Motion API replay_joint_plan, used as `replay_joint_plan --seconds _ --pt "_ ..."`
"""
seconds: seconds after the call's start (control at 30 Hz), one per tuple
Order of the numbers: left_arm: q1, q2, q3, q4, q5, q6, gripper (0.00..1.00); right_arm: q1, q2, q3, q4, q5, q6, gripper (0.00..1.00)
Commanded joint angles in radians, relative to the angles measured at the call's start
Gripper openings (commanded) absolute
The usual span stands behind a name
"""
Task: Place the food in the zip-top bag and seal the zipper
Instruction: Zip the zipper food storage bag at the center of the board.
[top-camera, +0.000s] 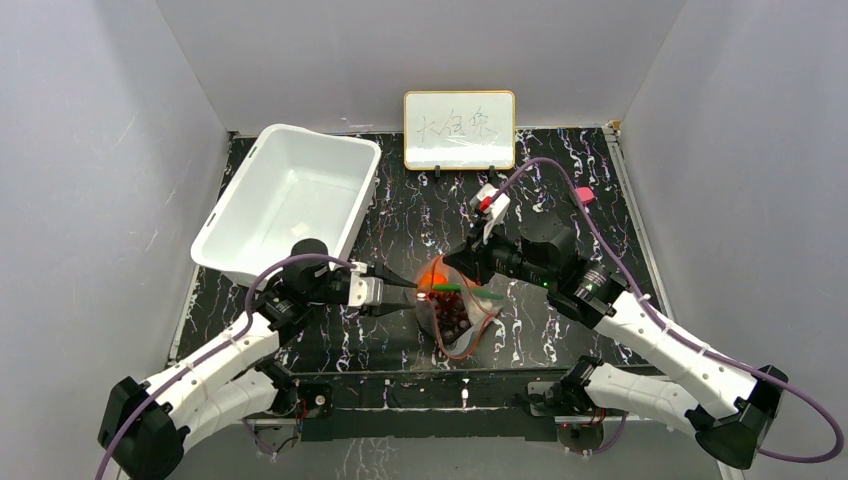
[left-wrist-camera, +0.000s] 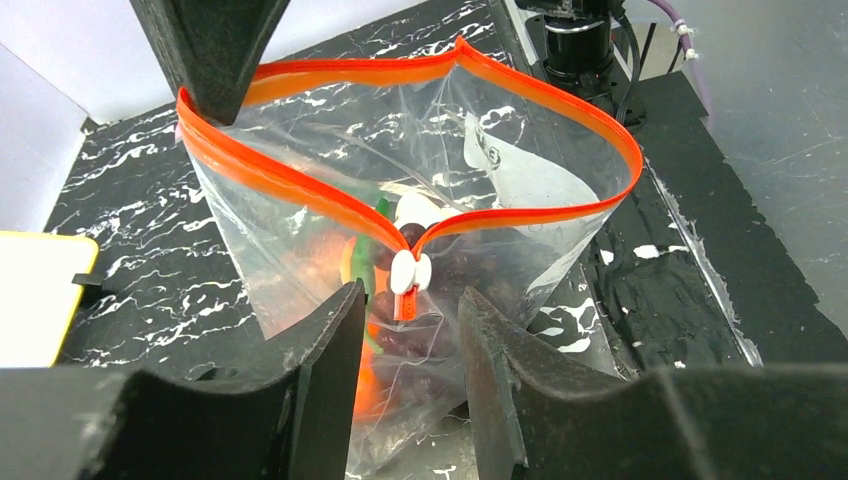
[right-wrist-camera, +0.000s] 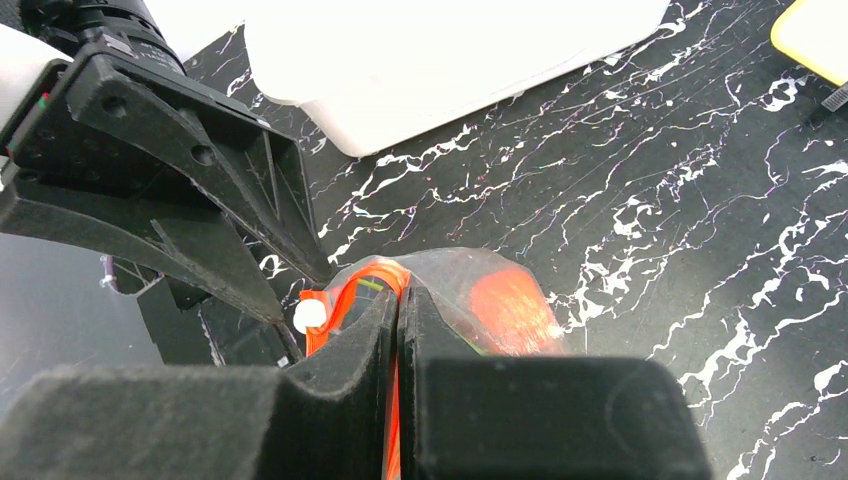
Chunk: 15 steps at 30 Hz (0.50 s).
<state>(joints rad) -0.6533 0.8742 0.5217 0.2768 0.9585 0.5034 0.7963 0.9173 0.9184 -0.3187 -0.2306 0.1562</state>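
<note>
Well to the left of the bag and behind it sits the open white plastic bin, out of the work. Next comes the left gripper, reaching in from the bag's left side. Its black fingers stand partly apart and hold nothing. The small white slider tab sits in the gap just beyond their tips, and I'd say they are lined up to pinch it.

The crinkly clear zip-top bag stands on the black marbled table, mouth gaping, its red-orange zipper strip bowed into a wide loop. Inside lies the toy food: dark grapes low down, something orange and a green bit above them.

Coming in from the bag's right, the right gripper is clamped tight on the back side of the strip's loop, fingers pressed together with the plastic between them. To my eye it is an anchor, holding the bag upright and the strip taut so the slider can be drawn along it. The filling looks done; the sealing is not.
</note>
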Motion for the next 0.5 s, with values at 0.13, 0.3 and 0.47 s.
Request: replay_joint_plan --seconds 0.13,0.3,0.47 --pt "-0.013 0.058 -0.016 0.109 0.025 0.02 0.35 -0.002 -0.001 0.018 0.08 0.011 0.006 0.0" --pt "-0.018 0.07 -0.036 0.152 0.01 0.01 0.2 -0.002 0.008 0.02 0.086 0.009 0.012 0.0" --pt "-0.02 0.059 -0.041 0.155 -0.017 0.002 0.0 -0.002 0.007 0.017 0.07 0.013 0.013 0.0"
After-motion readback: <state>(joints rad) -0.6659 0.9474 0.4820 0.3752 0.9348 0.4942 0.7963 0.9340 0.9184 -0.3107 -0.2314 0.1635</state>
